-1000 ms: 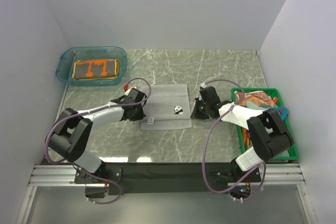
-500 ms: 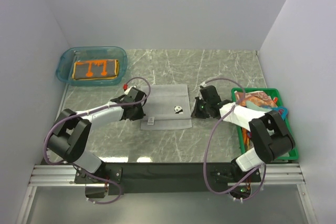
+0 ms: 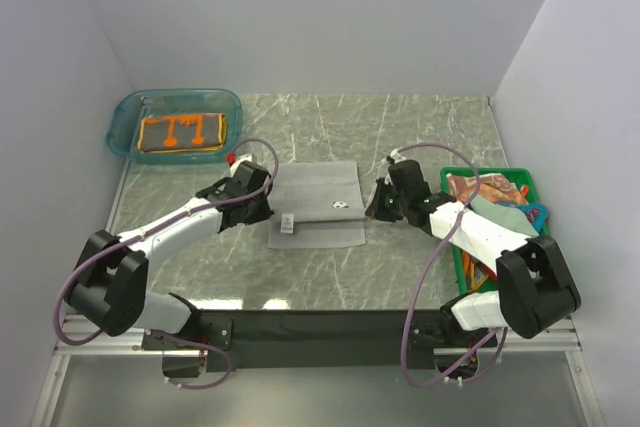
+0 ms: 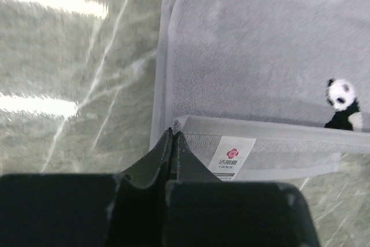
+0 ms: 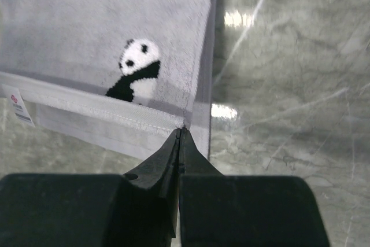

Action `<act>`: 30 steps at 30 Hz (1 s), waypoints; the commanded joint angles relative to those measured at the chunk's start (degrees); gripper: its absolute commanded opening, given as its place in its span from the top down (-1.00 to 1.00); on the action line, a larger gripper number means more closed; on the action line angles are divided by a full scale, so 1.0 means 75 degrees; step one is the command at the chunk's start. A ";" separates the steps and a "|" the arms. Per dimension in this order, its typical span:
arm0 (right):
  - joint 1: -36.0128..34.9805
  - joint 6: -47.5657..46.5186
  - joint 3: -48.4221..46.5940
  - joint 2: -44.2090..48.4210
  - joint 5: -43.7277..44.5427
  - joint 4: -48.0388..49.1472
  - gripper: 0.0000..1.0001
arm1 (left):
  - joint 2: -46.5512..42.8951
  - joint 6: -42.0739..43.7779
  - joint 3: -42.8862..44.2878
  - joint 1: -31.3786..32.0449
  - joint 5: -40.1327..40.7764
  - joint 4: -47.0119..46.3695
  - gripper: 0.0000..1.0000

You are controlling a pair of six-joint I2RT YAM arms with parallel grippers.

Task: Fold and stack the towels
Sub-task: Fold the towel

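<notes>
A pale grey-white towel [image 3: 318,187] with a small panda [image 5: 134,73] lies spread on the marble table. Its near edge is raised and turned toward the far side, so the white label [image 4: 229,158] on the underside shows. My left gripper [image 3: 262,210] is shut on the raised near-left corner [image 4: 172,131]. My right gripper [image 3: 379,209] is shut on the raised near-right corner [image 5: 181,129]. An orange-brown towel [image 3: 182,132] lies folded in the teal tub at the back left. Red patterned and pale green towels [image 3: 487,192] sit bunched in the green crate on the right.
The clear teal tub [image 3: 122,117] stands at the back left by the wall. The green crate [image 3: 553,282] runs along the right side under the right arm. Grey walls close in the left, back and right.
Both arms have risen, carrying the towel's near edge almost straight up. The folded edge now partly covers the panda in the top view.
</notes>
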State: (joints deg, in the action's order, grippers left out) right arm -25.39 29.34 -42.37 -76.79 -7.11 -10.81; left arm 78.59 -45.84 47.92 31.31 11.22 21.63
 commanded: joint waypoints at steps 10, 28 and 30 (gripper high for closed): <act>-0.0037 0.0096 0.0669 -0.0776 0.0046 0.0304 1.00 | 0.0572 -0.0192 -0.0870 -0.0015 -0.0113 -0.0621 0.99; -0.0962 -0.1685 -0.0618 0.0525 -0.0270 -0.1009 -0.06 | -0.1185 -0.0064 -0.0297 0.0068 -0.0371 0.0279 -0.54; -0.1137 -0.1978 -0.0900 0.0186 -0.0493 -0.0996 -0.06 | -0.1232 -0.0016 -0.0028 0.0068 -0.0325 0.0420 -0.54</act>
State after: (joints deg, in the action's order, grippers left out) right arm -32.38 19.75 -44.80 -73.73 -9.28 -17.47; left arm 70.11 -47.35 43.75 31.59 8.45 22.22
